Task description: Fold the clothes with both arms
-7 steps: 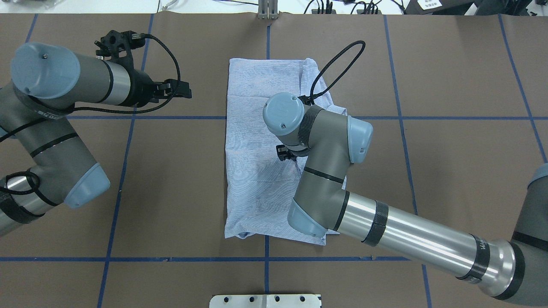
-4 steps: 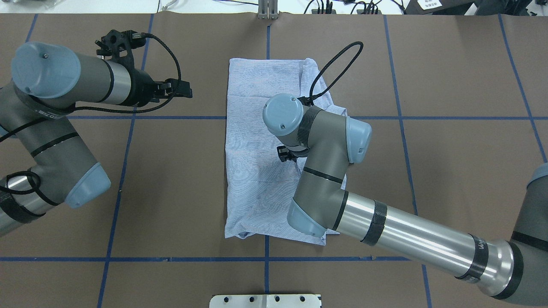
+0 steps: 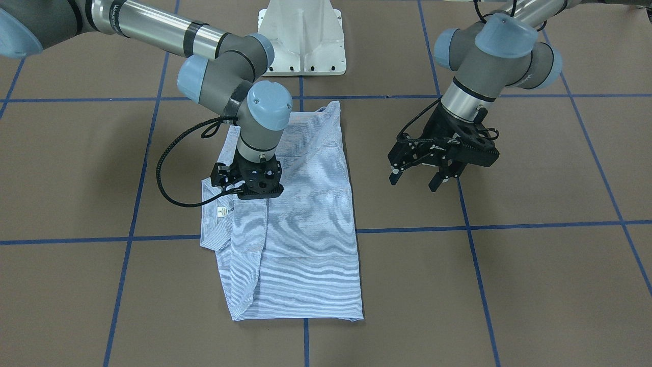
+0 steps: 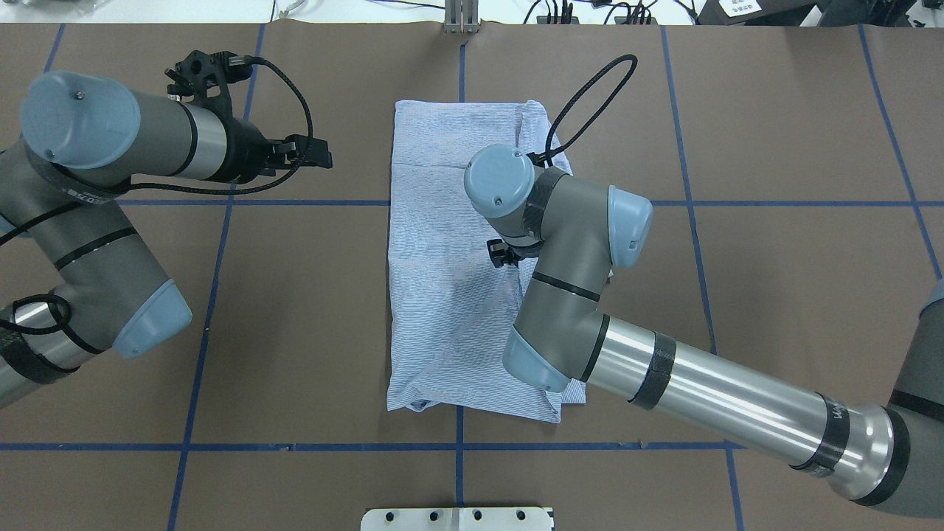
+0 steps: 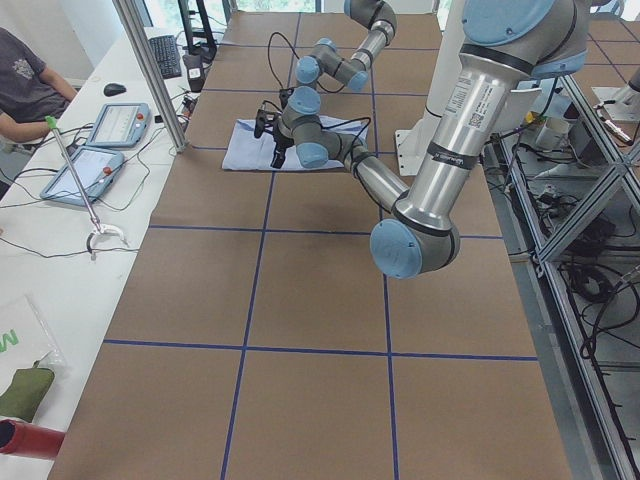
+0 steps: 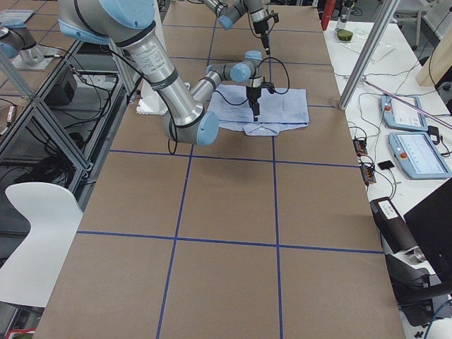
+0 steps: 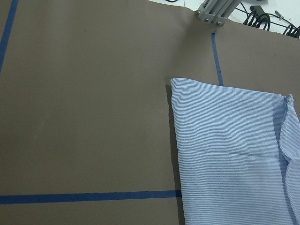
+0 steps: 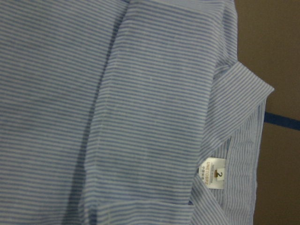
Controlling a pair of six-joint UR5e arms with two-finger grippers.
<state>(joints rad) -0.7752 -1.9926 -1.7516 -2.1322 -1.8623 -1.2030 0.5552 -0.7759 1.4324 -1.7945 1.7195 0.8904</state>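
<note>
right tool (image 3: 253, 192), grip unclear, hangs over the shirt (image 3: 305, 255); left tool (image 3: 415, 179), spread wide, stands aside.

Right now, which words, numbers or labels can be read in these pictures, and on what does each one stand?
"2": on the white neck label sewn inside the collar of the striped shirt.
Small print above the "2" on the same neck label: too blurred to read.
White lettering on the right arm, near its far black band: too small to read.
No other text can be read.
</note>
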